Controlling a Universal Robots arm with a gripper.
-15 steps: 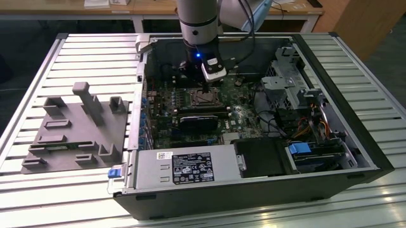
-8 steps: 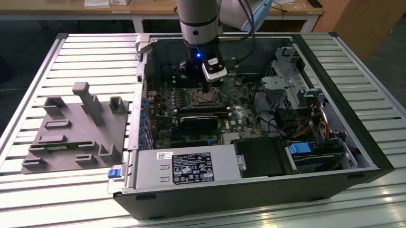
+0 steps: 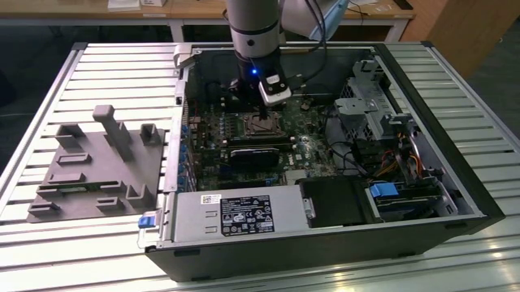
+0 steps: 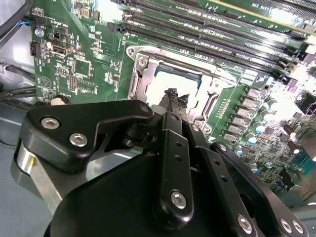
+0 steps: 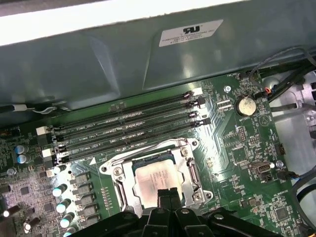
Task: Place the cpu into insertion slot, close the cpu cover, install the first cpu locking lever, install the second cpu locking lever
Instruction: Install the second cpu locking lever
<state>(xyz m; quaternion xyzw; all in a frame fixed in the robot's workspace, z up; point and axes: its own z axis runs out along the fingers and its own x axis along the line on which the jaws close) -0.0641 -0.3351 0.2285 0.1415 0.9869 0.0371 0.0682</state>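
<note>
While its fingers are pressed together with nothing between them, the tool [image 5: 165, 196] stands at the near edge of the cpu [image 5: 152, 177]. This chip lies flat in the insertion slot [image 5: 114, 172], the cpu cover [image 5: 190, 173] lowered around it. Beyond lie long memory slots [image 5: 128, 129], then the grey case wall [image 5: 98, 64].
</note>
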